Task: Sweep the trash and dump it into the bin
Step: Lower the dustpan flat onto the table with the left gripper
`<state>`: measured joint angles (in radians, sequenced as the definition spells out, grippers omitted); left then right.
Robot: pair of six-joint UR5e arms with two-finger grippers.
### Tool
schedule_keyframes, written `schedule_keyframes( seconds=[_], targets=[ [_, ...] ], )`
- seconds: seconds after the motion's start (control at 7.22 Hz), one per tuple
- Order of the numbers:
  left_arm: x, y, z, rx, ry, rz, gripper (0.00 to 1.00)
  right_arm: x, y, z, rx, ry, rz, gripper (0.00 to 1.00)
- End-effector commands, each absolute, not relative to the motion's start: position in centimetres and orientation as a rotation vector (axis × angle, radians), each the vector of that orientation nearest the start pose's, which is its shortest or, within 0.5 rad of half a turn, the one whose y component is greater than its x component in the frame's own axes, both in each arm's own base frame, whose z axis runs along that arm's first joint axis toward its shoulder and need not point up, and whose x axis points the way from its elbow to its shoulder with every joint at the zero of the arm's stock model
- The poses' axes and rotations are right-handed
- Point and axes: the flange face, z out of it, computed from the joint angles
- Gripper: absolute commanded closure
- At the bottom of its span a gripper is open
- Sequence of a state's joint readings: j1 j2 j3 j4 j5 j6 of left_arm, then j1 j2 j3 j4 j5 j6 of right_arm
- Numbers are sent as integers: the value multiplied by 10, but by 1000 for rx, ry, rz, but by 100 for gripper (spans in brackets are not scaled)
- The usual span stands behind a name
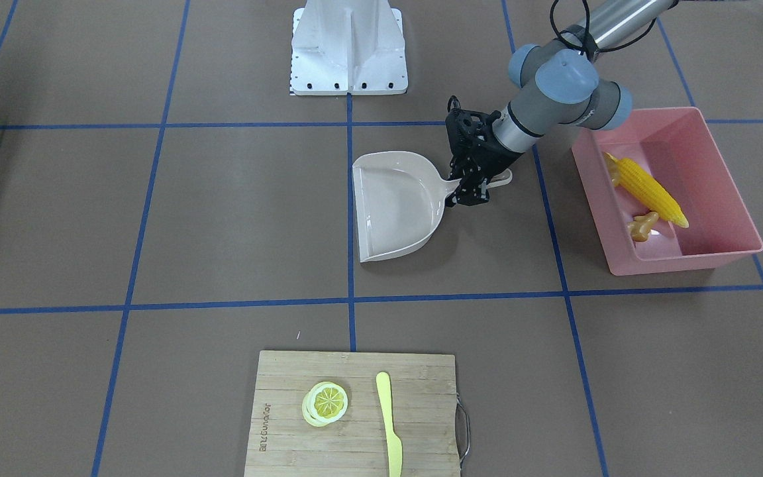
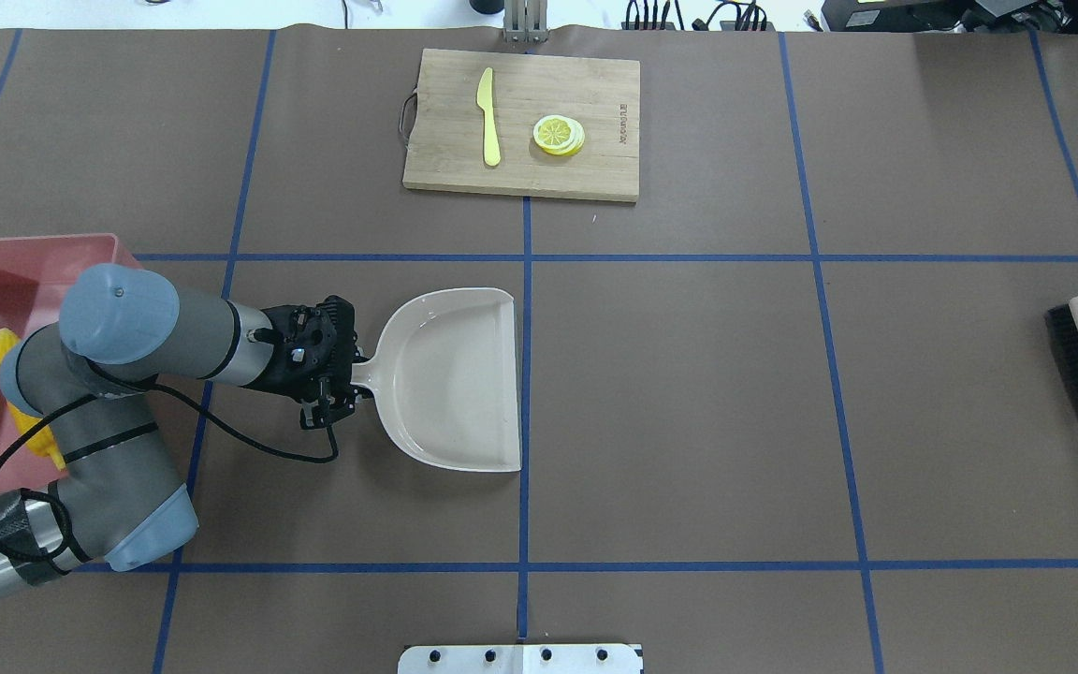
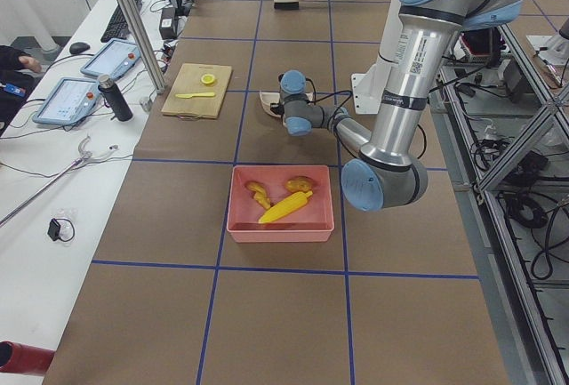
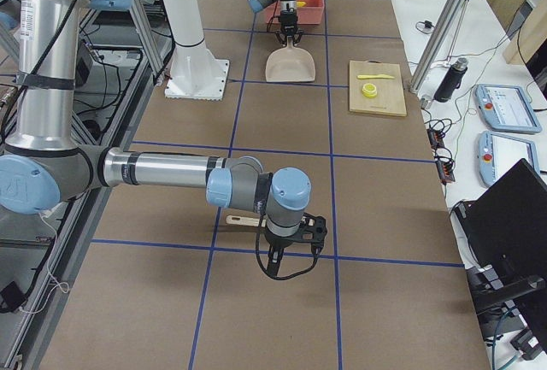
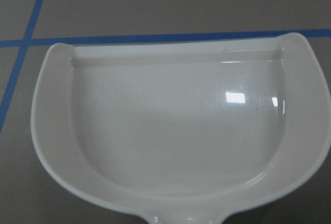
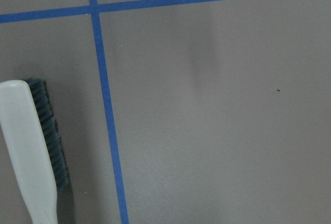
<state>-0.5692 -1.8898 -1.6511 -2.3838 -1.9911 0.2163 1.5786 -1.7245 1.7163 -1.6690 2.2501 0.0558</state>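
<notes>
The table (image 1: 222,218) is dull brown, gridded with blue tape lines. The bin (image 1: 732,199) is translucent pink. Inside it the corn cob (image 1: 650,189) is bright yellow with rows of kernels, the ginger root (image 1: 643,226) tan and the potato (image 3: 300,184) golden-brown. The dustpan (image 1: 395,205) is glossy pale beige. The cutting board (image 1: 355,450) is light striped wood, carrying a pale-yellow lemon slice (image 1: 325,403) and a yellow knife (image 1: 389,424). The brush (image 2: 1074,360) has dark bristles and a cream handle. The left arm (image 1: 554,79) is grey with pale-blue caps.
</notes>
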Motion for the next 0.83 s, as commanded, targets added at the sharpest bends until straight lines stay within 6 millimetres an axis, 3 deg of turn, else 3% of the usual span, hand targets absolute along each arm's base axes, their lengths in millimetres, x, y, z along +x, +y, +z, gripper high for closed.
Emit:
schedule_keyframes(
  seconds=[0.0, 0.14, 0.28, 0.69],
  targets=[
    [469, -410, 350, 1049, 864, 1299, 96, 74, -417, 675, -119, -675, 95, 0],
    [469, -410, 350, 1049, 864, 1299, 63, 74, -417, 675, -120, -675, 96, 0],
    [469, -410, 351, 1049, 864, 1299, 2, 74, -417, 675, -121, -675, 97, 0],
    [464, -406, 350, 1055, 867, 1299, 1, 74, -417, 675, -122, -675, 96, 0]
  ],
)
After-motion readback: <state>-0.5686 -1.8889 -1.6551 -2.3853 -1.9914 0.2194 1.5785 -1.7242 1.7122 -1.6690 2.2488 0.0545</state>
